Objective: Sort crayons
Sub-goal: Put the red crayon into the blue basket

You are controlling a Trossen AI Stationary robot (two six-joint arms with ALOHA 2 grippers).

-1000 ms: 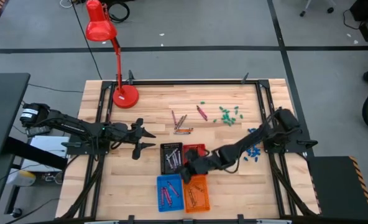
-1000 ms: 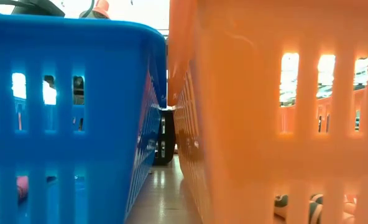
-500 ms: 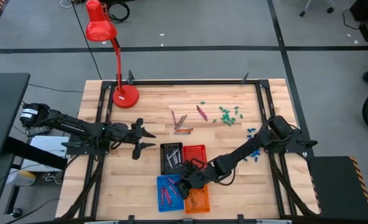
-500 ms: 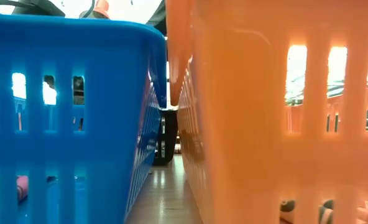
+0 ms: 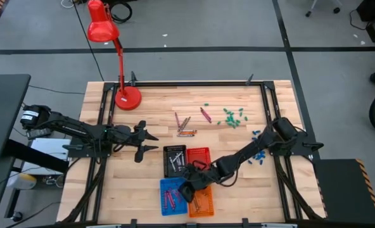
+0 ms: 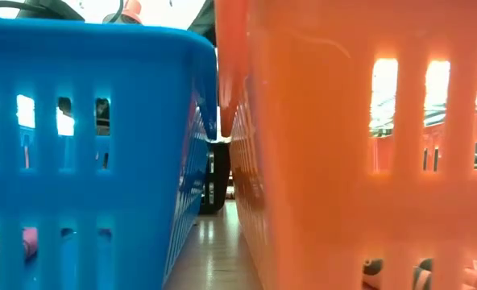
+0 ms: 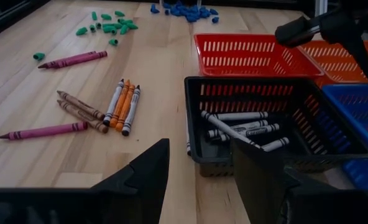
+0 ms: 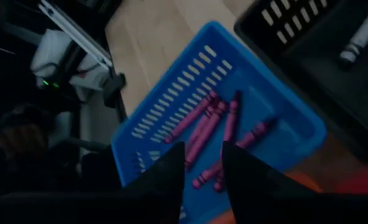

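Observation:
Loose crayons (image 5: 186, 125) lie flat on the wood mid-table, also seen as a row of crayons (image 7: 119, 106) in the left wrist view. Four baskets stand near the front: black (image 5: 174, 158) holding pale crayons (image 7: 240, 127), red (image 5: 200, 154), blue (image 5: 170, 195), orange (image 5: 203, 202). My right gripper (image 5: 185, 190) hovers open over the blue basket (image 8: 246, 81), above several maroon crayons (image 8: 206, 127) lying on its floor. My left gripper (image 5: 141, 143) waits open at the left, pointing at the black basket.
A red desk lamp (image 5: 128, 96) stands at the far left corner. Green chunky pieces (image 5: 233, 117) and blue chunky pieces (image 5: 258, 152) are scattered on the right. The blue wall (image 6: 85, 161) and orange wall (image 6: 343, 161) fill the low view.
My right gripper has moved from over the red and orange baskets toward the table's near left, and now hangs over the blue basket. My left arm has kept still.

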